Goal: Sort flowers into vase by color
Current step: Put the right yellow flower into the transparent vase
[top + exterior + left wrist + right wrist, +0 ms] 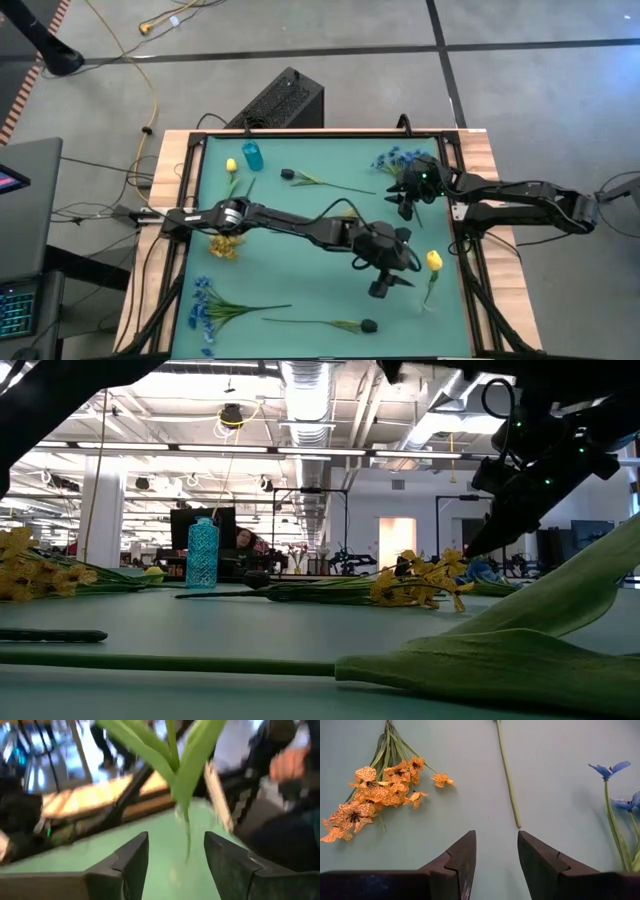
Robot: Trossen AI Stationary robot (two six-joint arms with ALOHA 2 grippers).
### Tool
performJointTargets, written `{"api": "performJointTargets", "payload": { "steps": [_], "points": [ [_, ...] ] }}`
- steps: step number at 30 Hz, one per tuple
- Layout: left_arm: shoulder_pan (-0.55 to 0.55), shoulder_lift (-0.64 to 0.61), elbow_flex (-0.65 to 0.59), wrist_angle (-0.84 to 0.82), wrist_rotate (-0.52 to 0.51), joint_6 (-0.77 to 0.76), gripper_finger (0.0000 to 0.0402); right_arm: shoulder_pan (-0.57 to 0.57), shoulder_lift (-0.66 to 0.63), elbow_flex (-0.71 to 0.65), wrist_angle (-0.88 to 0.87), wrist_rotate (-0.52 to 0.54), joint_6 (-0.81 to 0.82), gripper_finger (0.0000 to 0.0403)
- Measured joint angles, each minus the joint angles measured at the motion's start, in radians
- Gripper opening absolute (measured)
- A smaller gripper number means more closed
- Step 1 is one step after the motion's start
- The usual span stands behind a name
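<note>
On the green mat lie a yellow bud sprig [433,262], two dark bud sprigs [287,174] [368,325], another yellow bud [231,166], yellow clusters [225,246] [380,795] and blue clusters [205,300] [396,160]. A small blue vase [251,156] stands upright near the far edge. My left gripper [393,284] is open just left of the yellow bud sprig; its green leaves and stem [182,775] show ahead of the open fingers [170,860]. My right gripper [408,200] hovers open over the mat, above a loose stem end [516,820].
The wooden table rim [480,150] frames the mat. A large green leaf [520,650] lies close to the low camera, and the vase [203,553] stands far behind it. A person's hand [290,762] shows beyond the table in the left wrist view.
</note>
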Motion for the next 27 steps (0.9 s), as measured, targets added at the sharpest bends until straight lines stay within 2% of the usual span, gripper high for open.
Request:
{"api": "performJointTargets", "payload": {
  "steps": [5, 13, 17, 22, 27],
  "points": [
    [-0.001, -0.004, 0.104, -0.284, -0.074, 0.105, 0.0186, 0.000, 0.000, 0.000, -0.010, -0.001, 0.000, 0.0170],
    [-0.001, -0.048, 0.081, -0.548, -0.316, 0.128, 0.0186, 0.000, 0.000, 0.000, -0.014, -0.002, -0.001, 0.0170],
    [0.009, -0.059, 0.075, -0.625, -0.344, 0.125, 0.0182, 0.000, 0.000, 0.000, -0.017, -0.002, -0.003, 0.0170],
    [0.039, -0.091, 0.000, -0.647, -0.355, 0.094, 0.0170, 0.000, 0.000, 0.000, -0.019, -0.002, -0.003, 0.0170],
    [0.070, -0.199, -0.168, -0.648, -0.405, 0.041, 0.0154, 0.001, 0.000, 0.000, -0.021, -0.002, -0.009, 0.0170]
  ]
}}
